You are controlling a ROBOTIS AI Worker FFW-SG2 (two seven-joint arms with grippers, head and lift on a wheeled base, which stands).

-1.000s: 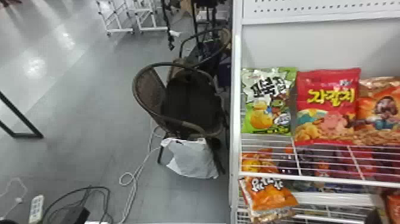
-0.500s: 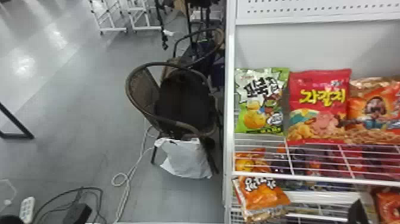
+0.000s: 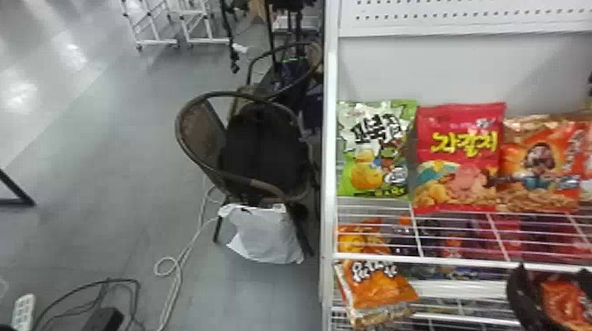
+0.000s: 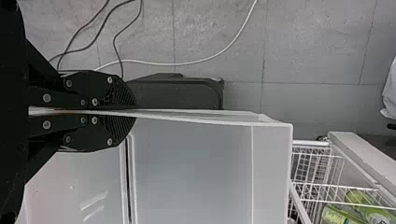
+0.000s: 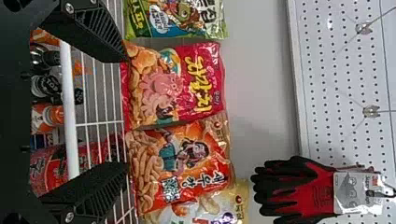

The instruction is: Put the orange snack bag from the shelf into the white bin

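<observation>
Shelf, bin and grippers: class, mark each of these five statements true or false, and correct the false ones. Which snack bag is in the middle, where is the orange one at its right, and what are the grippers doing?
1. The red snack bag stands between the green snack bag and the orange snack bag. True.
2. The right gripper is shut on the orange snack bag. False: the right gripper is open.
3. The left gripper is closed on the wall of the white bin. True.
4. The orange snack bag lies inside the white bin. False: it stands on the wire shelf.
5. The gloves are red and black. True.
</observation>
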